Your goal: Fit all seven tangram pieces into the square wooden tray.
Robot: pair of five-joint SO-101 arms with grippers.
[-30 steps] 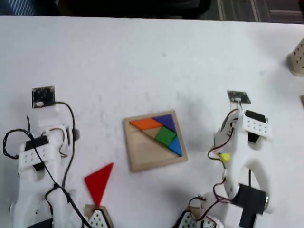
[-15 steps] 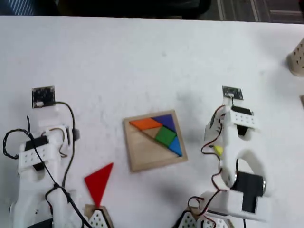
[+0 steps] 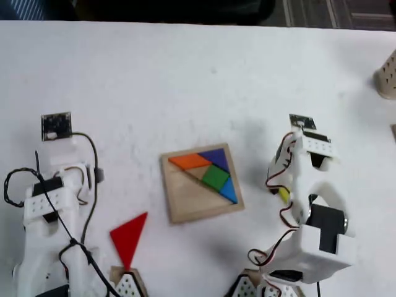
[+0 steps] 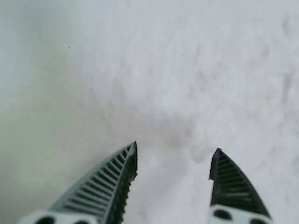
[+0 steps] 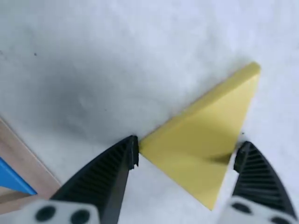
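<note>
1. High view: the right arm has swung over the last second. Its wrist has pulled further from the near edge, and its big rear joint has done the same. The yellow triangle (image 3: 283, 195) shows under it, near the square wooden tray (image 3: 185, 207) and a touch closer to it than before. The left arm hasn't budged. The red triangle (image 3: 129, 238) stays on the desk (image 3: 185, 80), off the tray's near-left corner. Orange (image 3: 190, 161), purple (image 3: 215, 156), green (image 3: 216, 177) and blue (image 3: 228, 189) pieces fill one half of the tray; the other half is bare wood. I'd call this lining up on yellow, so the job is roughly halfway.

2. Left wrist view: the left gripper (image 4: 175, 148) hangs over bare desk with its fingers apart, holding nothing.

3. Right wrist view: the right gripper (image 5: 188, 142) straddles the yellow triangle, which lies flat on the desk. Its fingers are spread wide — one tip right at the triangle's corner, the other at its far edge, not clamped. The tray's rim and blue piece sit close by.
</note>
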